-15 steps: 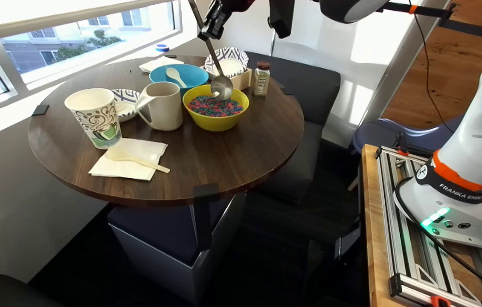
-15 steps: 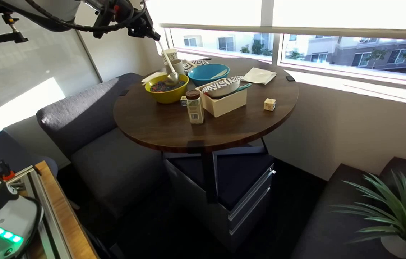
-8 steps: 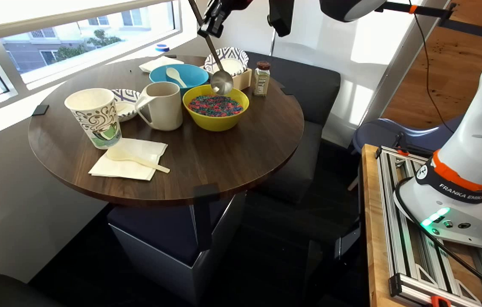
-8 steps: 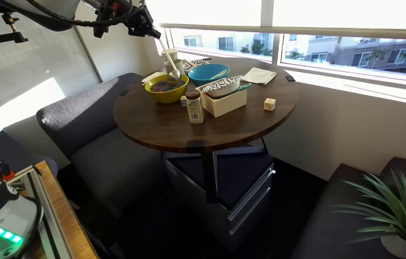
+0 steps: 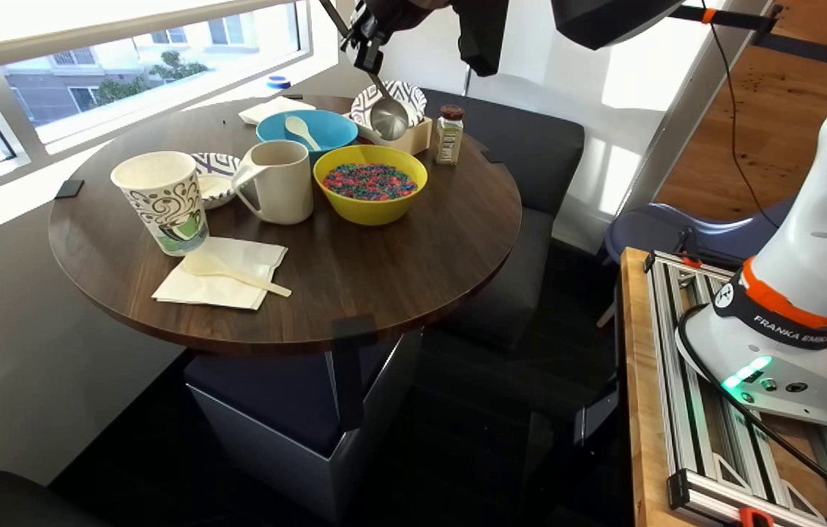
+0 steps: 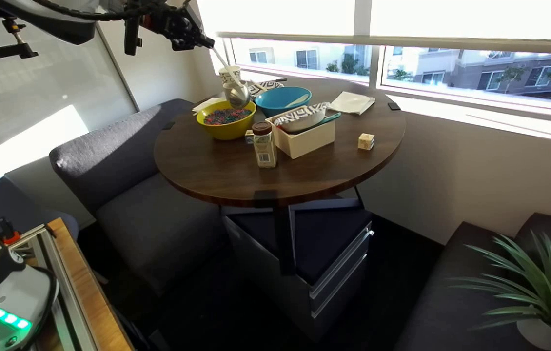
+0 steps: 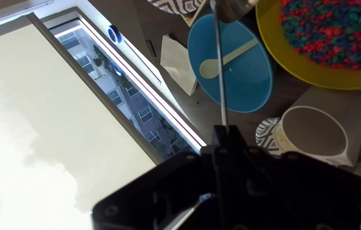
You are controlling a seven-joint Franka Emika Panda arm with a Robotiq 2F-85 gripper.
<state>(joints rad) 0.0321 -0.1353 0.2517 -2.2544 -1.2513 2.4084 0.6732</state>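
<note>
My gripper [image 7: 227, 129] is shut on the thin metal handle of a ladle [image 7: 220, 70]. The gripper shows in both exterior views [image 5: 364, 48] [image 6: 209, 43]. The ladle slants down from the fingers; its round metal bowl [image 5: 389, 118] hangs above the far rim of a yellow bowl [image 5: 369, 212], near its edge [image 6: 240, 96]. I see no coloured pieces in the ladle, though its inside is only partly visible. The yellow bowl holds small red, blue and green pieces [image 7: 334, 35]. A blue bowl [image 7: 250, 89] with a pale spoon [image 7: 211, 67] stands beside it.
On the round table [image 5: 413, 278] stand a beige mug [image 5: 285, 190], a paper cup [image 5: 165, 205], a spice jar [image 6: 265, 146], and a wooden box [image 6: 305, 141] bearing a patterned bowl [image 6: 300, 118]. A wooden cube [image 6: 366, 141] and a napkin with a spoon [image 5: 230, 289] lie there too.
The ladle has risen a little higher above the yellow bowl. Its handle slants more now, and the gripper has tilted with it.
</note>
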